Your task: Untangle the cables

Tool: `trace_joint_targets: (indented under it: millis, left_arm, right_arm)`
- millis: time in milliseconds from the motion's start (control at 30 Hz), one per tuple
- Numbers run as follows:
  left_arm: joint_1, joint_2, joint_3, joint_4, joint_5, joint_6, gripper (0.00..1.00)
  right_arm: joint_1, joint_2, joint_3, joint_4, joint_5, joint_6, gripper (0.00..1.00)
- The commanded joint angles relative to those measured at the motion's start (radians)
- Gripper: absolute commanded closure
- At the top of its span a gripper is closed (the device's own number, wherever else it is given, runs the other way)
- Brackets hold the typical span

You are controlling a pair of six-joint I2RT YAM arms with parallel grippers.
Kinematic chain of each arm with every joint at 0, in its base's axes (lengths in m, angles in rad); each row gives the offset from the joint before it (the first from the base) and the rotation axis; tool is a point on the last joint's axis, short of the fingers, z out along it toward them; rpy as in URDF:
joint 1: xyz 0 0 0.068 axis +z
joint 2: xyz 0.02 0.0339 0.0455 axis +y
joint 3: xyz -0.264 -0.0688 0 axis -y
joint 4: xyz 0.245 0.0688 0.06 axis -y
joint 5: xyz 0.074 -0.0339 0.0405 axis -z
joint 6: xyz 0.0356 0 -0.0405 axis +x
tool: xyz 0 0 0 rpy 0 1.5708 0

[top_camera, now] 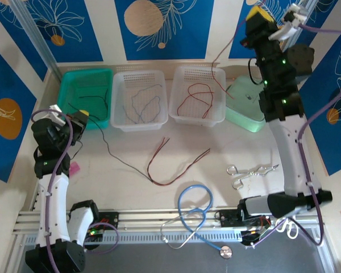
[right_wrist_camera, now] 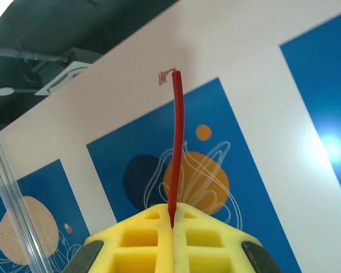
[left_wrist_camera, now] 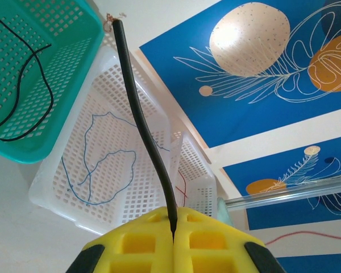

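Seen from above: left hand (top_camera: pixel 81 115) pinching the black cable (top_camera: pixel 115 152), trailing across the counter (top_camera: pixel 113 190); right hand (top_camera: pixel 259 14) raised high, pinching the red cable (top_camera: pixel 227 45). Left wrist: pressed together on the black end. Right wrist: short red tip gripped; could slip out under a hard pull.

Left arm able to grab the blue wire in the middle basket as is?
Probably not: the left claw is shut on the black cable, so no free grip. The blue wire lies uncovered in the white basket close by.
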Motion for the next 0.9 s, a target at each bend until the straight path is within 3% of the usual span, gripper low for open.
trace_joint_targets:
  millis: [0, 200, 333, 467, 533, 667, 867]
  left_arm:
    - [0.011, -0.011, -0.009, 0.043, 0.033, -0.011, 1.0]
    - [0.011, 0.011, 0.005, 0.049, 0.05, -0.008, 1.0]
    - [0.011, 0.005, -0.006, 0.067, 0.06, -0.025, 1.0]
    - [0.011, -0.02, -0.029, 0.06, 0.057, -0.035, 1.0]
    - [0.012, -0.02, -0.035, 0.059, 0.064, -0.036, 1.0]
    - [0.011, -0.017, -0.027, 0.052, 0.072, -0.033, 1.0]
    - [0.011, -0.013, -0.02, 0.057, 0.07, -0.046, 1.0]
  right_arm:
    - [0.008, 0.089, 0.131, 0.021, -0.011, -0.071, 1.0]
    - [0.016, 0.224, 0.182, -0.002, 0.001, -0.132, 1.0]
    - [0.053, 0.238, -0.006, 0.011, 0.028, -0.173, 1.0]
    - [0.127, 0.27, -0.248, 0.076, 0.213, -0.267, 1.0]
    - [0.141, 0.309, -0.315, 0.052, 0.236, -0.257, 1.0]
    - [0.15, 0.421, -0.314, -0.111, 0.201, -0.214, 1.0]
    - [0.129, 0.616, -0.142, -0.471, 0.142, -0.138, 1.0]
